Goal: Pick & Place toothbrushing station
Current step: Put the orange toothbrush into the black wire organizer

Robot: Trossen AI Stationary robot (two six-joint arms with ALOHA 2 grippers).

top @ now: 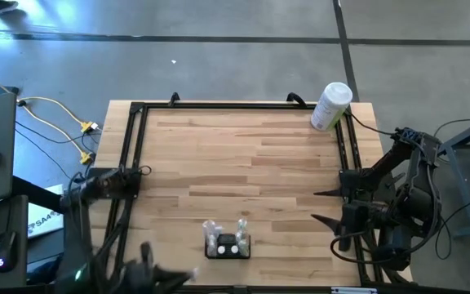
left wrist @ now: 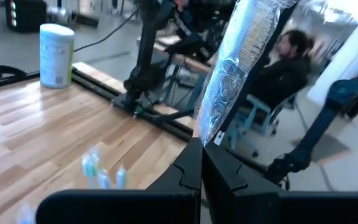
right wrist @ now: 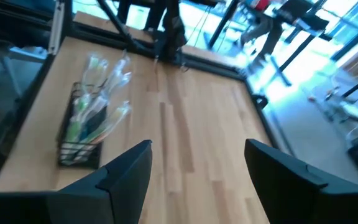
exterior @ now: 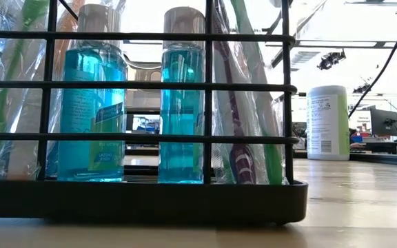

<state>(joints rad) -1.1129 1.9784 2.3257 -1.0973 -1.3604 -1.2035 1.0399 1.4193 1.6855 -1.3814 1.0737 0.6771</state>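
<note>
High view: toothbrushing station (top: 228, 244) parked at desk (top: 243, 155) near edge, between both arms.

Left pincer (left wrist: 202, 163) clamped on a plastic-wrapped item (left wrist: 235, 68), nearer-ish; right pincer (right wrist: 197, 163) spread wide, empty, well apart. Long axis across, left to right.

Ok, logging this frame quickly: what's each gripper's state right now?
Left gripper: shut on a plastic-wrapped toothbrush.
Right gripper: open, holding nothing, over the table's right side.
</note>
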